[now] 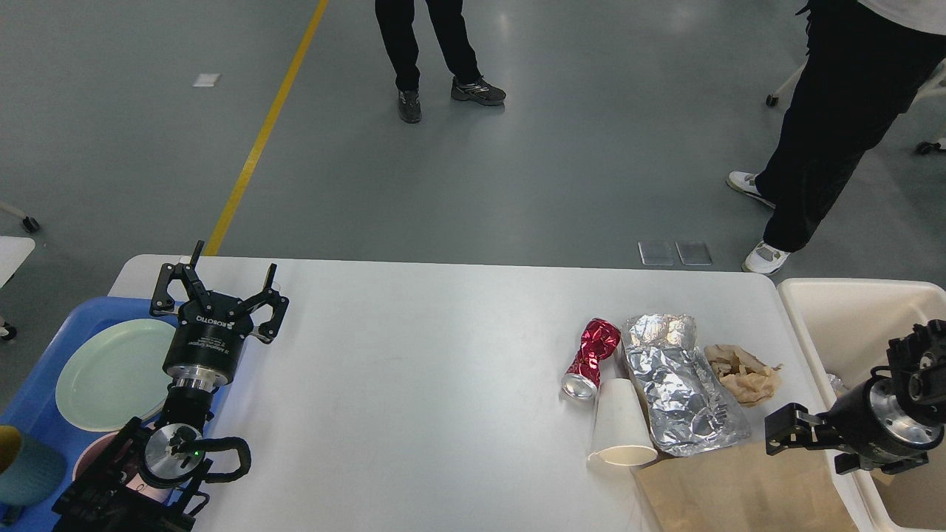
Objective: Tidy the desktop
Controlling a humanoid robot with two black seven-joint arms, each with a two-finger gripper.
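The white desktop (429, 369) fills the lower half of the head view. On its right side lie a crushed red can (591, 358), a white paper cup (619, 425) on its side, a crumpled sheet of foil (684, 384), a wad of brown paper (746, 373) and a flat brown paper bag (739, 488). My right gripper (809, 449) hangs low at the right edge, over the bag's corner and the bin's rim, fingers apart and holding nothing. Over the table's left edge my left gripper (219, 292) points away from me, open and empty.
A cream bin (850, 325) stands off the table's right end. A blue tray (44, 384) at the left carries a pale green plate (111, 373), a pink bowl (89, 458) and a teal cup (26, 469). Two people stand on the floor beyond the table.
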